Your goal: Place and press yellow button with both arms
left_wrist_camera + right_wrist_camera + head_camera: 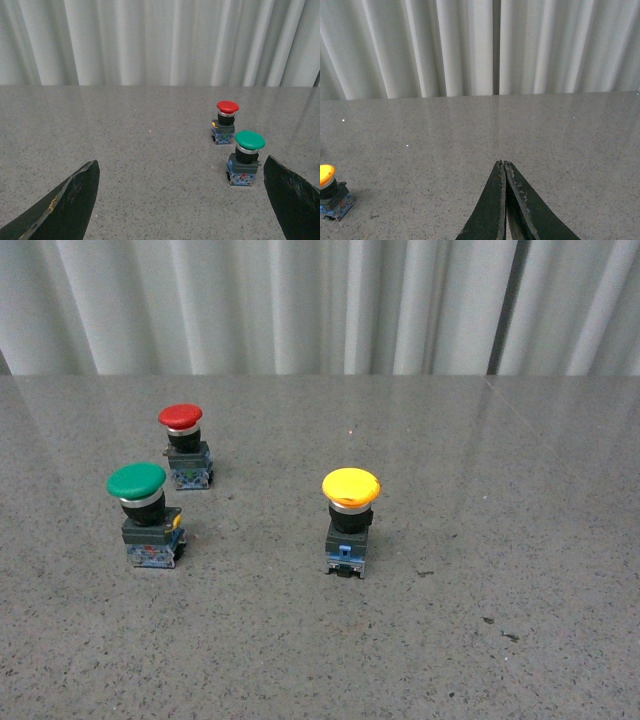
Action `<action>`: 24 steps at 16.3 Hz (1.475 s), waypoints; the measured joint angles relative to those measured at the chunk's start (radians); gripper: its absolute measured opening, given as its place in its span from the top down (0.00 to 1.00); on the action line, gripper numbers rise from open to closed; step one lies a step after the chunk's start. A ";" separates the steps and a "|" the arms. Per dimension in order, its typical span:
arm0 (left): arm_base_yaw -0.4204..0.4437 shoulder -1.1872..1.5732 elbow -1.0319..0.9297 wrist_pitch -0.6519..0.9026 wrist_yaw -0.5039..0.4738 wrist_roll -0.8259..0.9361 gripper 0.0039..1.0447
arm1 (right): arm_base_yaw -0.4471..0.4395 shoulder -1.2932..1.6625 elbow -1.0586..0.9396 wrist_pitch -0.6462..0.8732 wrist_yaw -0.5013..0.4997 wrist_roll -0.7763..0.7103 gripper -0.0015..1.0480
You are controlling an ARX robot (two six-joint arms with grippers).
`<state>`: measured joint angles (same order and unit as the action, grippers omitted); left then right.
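Front view: neither arm is showing here. The yellow button [351, 523] is standing upright on the grey speckled table [520, 490], near the middle. The green button [146, 512] and the red button [185, 445] are standing upright well apart from it, the red one just behind the green. A white pleated curtain [300, 300] is closing off the background.

Left wrist view: only the two dark fingertips [65, 205] of the left gripper [185, 200] are entering the frame, cut off at the edge. They are sitting wide apart with nothing between them, hovering over bare table. The green button [245, 157] is standing just inside one fingertip, ahead of it; the red button [225, 121] is standing farther ahead. The yellow button is lying outside this frame.

Right wrist view: the right gripper [504, 167] is showing its two fingers pressed together at the tips, holding nothing, angled over the table. The yellow button [331, 192] is sitting well off to one side, partly cut off by the frame edge.
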<state>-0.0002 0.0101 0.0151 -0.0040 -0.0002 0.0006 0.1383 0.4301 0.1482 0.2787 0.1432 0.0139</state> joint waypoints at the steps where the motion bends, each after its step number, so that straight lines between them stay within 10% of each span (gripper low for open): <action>1: 0.000 0.000 0.000 0.000 0.000 0.000 0.06 | -0.017 -0.025 -0.016 -0.005 -0.016 -0.001 0.98; 4: 0.000 0.000 0.000 0.000 -0.001 0.000 0.06 | -0.147 -0.090 -0.057 -0.032 -0.127 -0.004 0.98; 19: 0.000 0.000 0.000 0.000 0.000 0.000 0.06 | -0.138 -0.426 -0.135 -0.283 -0.144 -0.008 0.97; 20: 0.000 0.000 0.000 0.000 0.000 0.000 0.06 | -0.138 -0.426 -0.135 -0.283 -0.144 -0.008 0.64; 24: 0.000 0.000 0.000 0.000 0.000 0.000 0.06 | -0.138 -0.426 -0.135 -0.283 -0.144 -0.008 0.26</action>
<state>-0.0002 0.0101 0.0151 -0.0040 -0.0002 0.0002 -0.0002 0.0044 0.0128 -0.0044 -0.0006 0.0059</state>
